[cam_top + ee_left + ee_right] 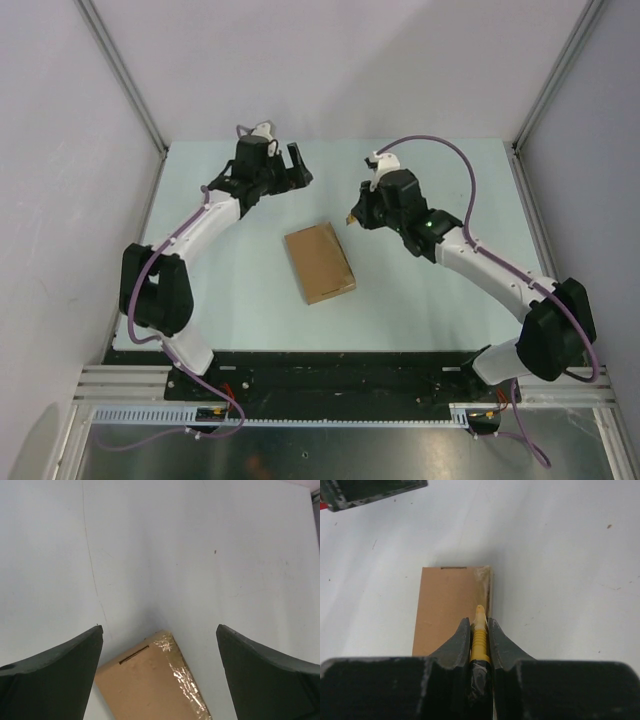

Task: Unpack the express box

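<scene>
The express box (pixel 320 263) lies flat and closed in the middle of the table, a plain brown cardboard box with shiny tape along one edge. In the left wrist view its taped corner (pixel 165 680) shows low between the fingers (pixel 50 680). My left gripper (pixel 291 163) hovers beyond the box's far left corner, open wide with nothing in it. My right gripper (pixel 355 214) is just off the box's far right corner, shut on a yellow utility knife (pixel 479 632). The knife's tip points over the taped edge of the box (pixel 447 610).
The pale table (pixel 450 300) is enclosed by white walls with metal corner posts (pixel 545 90). The left gripper's dark body (pixel 370 490) shows at the top left of the right wrist view. Both arm bases stand at the near edge.
</scene>
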{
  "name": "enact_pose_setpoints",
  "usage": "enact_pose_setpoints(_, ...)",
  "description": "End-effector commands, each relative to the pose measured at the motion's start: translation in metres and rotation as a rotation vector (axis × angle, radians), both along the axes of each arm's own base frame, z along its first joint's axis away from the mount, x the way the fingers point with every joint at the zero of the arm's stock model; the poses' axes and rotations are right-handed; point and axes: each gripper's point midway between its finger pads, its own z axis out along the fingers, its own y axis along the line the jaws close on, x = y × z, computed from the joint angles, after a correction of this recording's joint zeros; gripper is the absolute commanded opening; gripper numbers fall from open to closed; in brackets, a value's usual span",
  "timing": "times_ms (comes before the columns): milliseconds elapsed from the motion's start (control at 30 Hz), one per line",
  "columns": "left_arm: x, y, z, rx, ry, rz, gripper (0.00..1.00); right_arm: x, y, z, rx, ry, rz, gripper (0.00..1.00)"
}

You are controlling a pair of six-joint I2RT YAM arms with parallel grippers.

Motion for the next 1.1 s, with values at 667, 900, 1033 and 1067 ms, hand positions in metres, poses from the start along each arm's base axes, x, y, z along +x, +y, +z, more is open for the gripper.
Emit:
enact_pose_setpoints(667,-0.055,-0.052,-0.079,0.036,0.196,-0.174,0.83,0.029,0.040,-0.028,-0.041,-0.135,-0.063,0.00)
enact_pose_setpoints(900,-0.063,-0.056,-0.115,0.068,0.274,-0.173,0.68,0.035,0.045,-0.043,-0.020,-0.122,-0.095,0.00)
enact_pose_setpoints(1033,-0.059,-0.052,-0.123,0.105,0.275,-0.158,0.61,0.040,0.052,-0.052,-0.015,-0.122,-0.085,0.00)
enact_pose_setpoints(1067,-0.058,-0.050,-0.125,0.115,0.276,-0.155,0.61,0.041,0.053,-0.051,-0.010,-0.125,-0.086,0.00)
